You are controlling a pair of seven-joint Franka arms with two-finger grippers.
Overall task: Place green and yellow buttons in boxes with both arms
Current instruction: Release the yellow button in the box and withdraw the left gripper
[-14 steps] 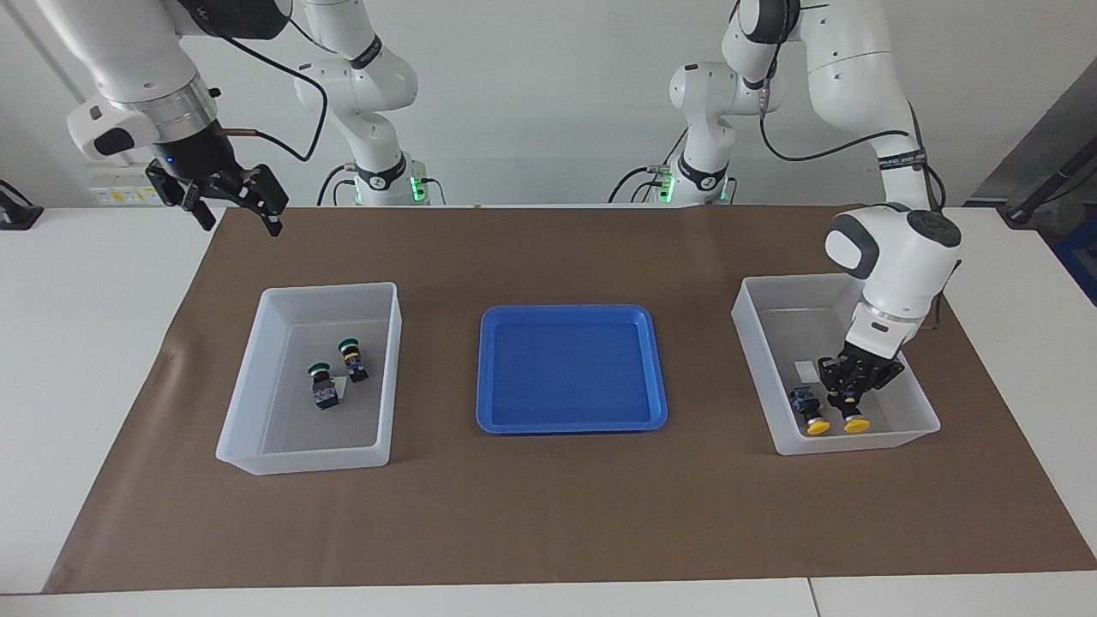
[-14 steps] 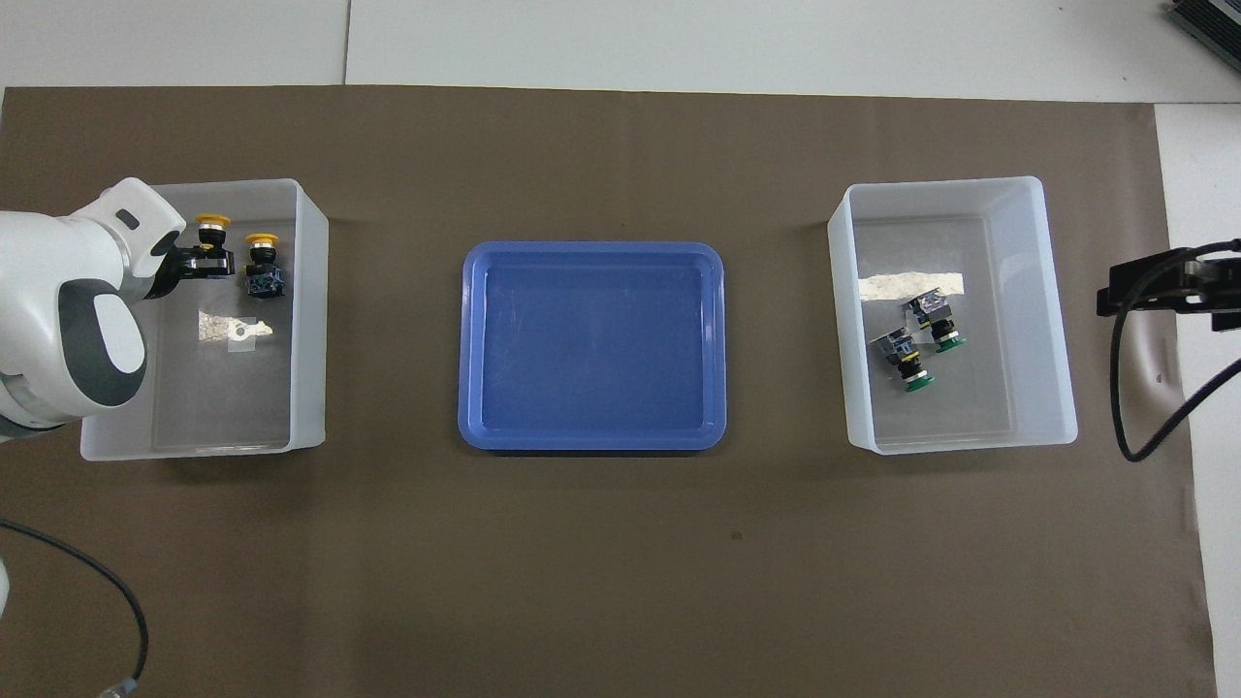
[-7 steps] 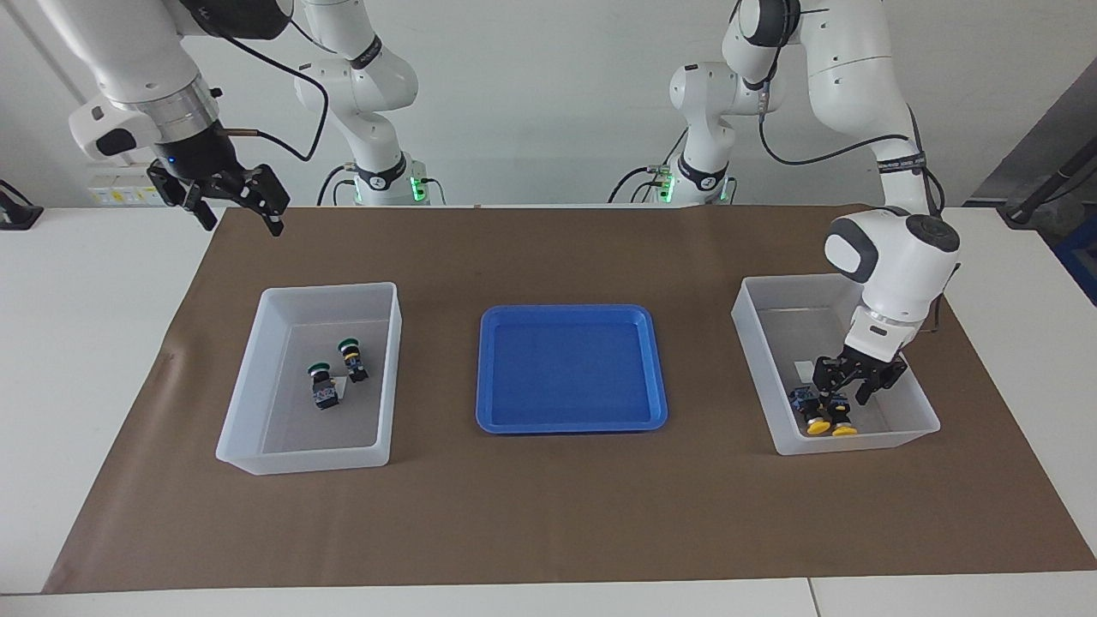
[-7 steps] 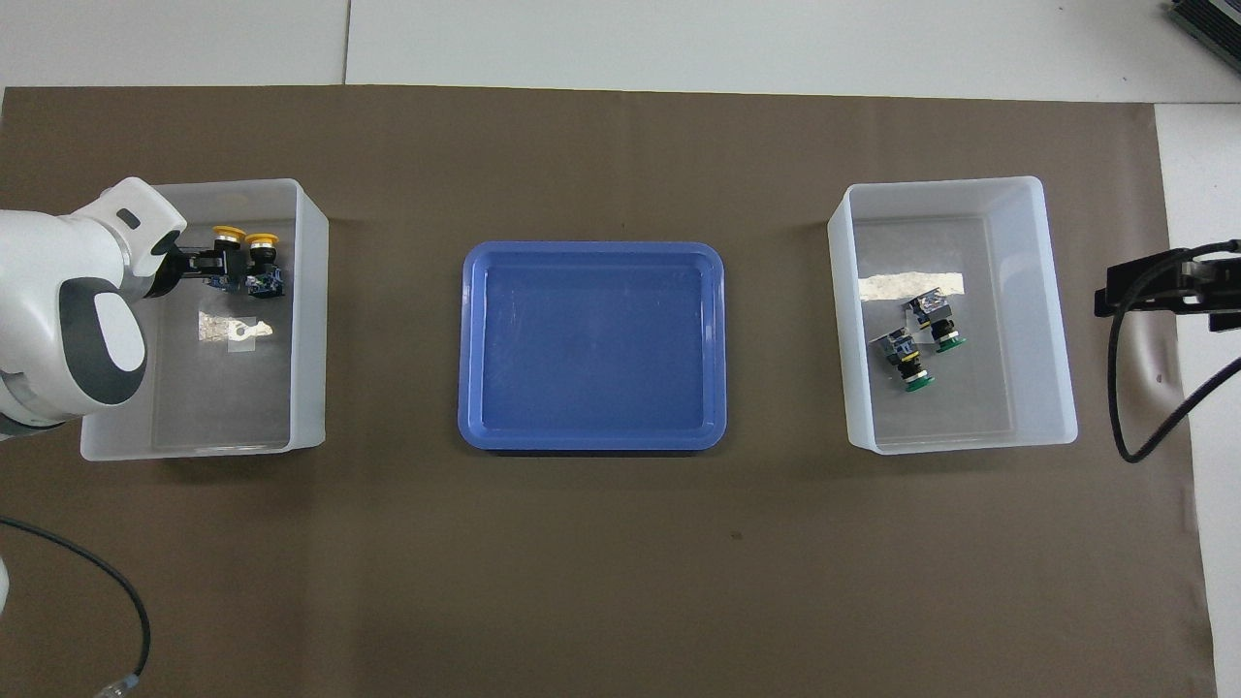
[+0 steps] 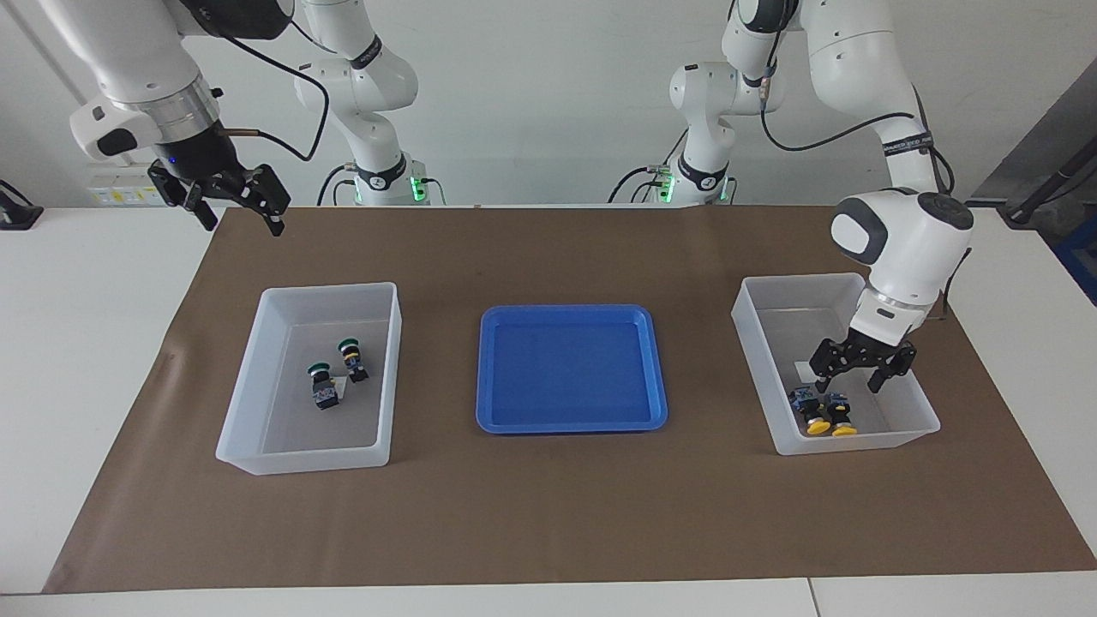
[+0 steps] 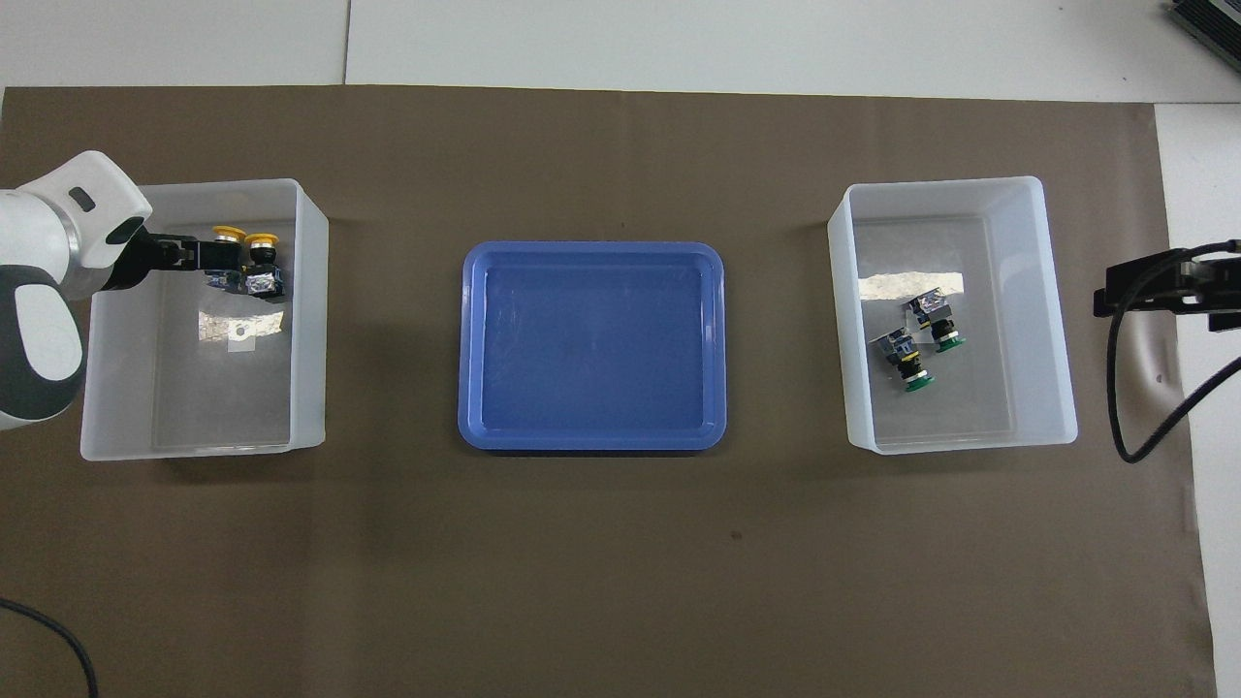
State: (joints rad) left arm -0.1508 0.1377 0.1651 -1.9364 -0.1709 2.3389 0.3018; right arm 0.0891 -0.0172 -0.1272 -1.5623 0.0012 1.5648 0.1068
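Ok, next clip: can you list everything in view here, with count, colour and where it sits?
yellow buttons: two, yellow caps on dark bodies, lying side by side in the box at the left arm's end.
green buttons: two, green caps on dark bodies, in the box at the right arm's end.
boxes: two, translucent white, one at each end of the mat, a white label on each floor.
tray: one, blue, shallow, between the boxes, nothing in it.
mat: one, brown, covering the white table.
left gripper: black, open, over the yellow buttons, holding nothing.
right gripper: black, open, raised over the mat's side edge, waiting.
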